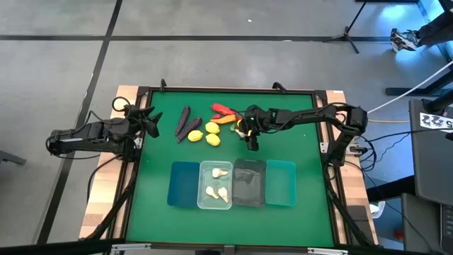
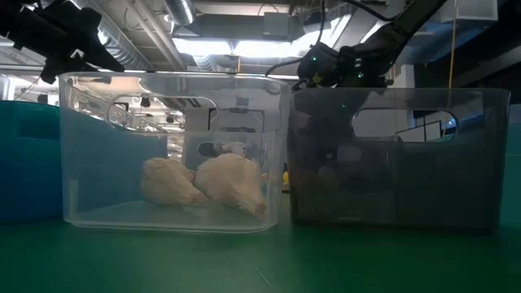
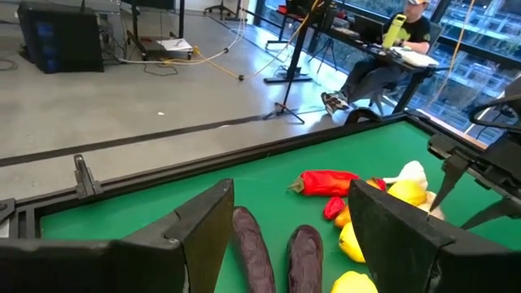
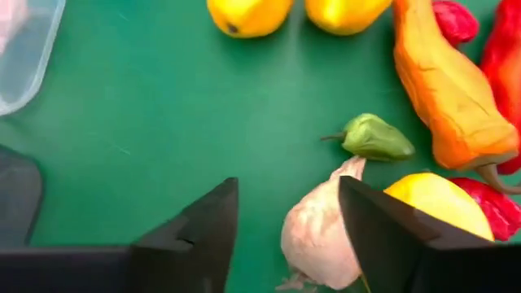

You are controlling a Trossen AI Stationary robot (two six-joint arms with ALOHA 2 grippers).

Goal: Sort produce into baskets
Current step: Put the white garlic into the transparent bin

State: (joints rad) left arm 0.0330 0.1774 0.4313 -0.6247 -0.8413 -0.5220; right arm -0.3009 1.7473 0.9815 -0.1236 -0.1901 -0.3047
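Green tabletop (image 1: 152, 177) under both arms. Four baskets side by side, well short of right end effector (image 4: 286, 213): blue (image 1: 184, 183), clear basket (image 1: 214, 200) with three garlic bulbs, dark grey (image 1: 249, 183), teal (image 1: 280, 183). Fingers spread, gripping nothing; garlic bulb (image 4: 317, 232) between them, yellow lemon (image 4: 435, 203) just beside. Left end effector (image 3: 285, 224) released, by purple pieces (image 3: 252, 248).

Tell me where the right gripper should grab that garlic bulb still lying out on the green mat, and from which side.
Probably across the fat round body of the garlic bulb, coming straight down, the right gripper open over it. It lies on its side, its thin neck toward the small green pepper, with a lemon close beside it, so one finger must slip between them.
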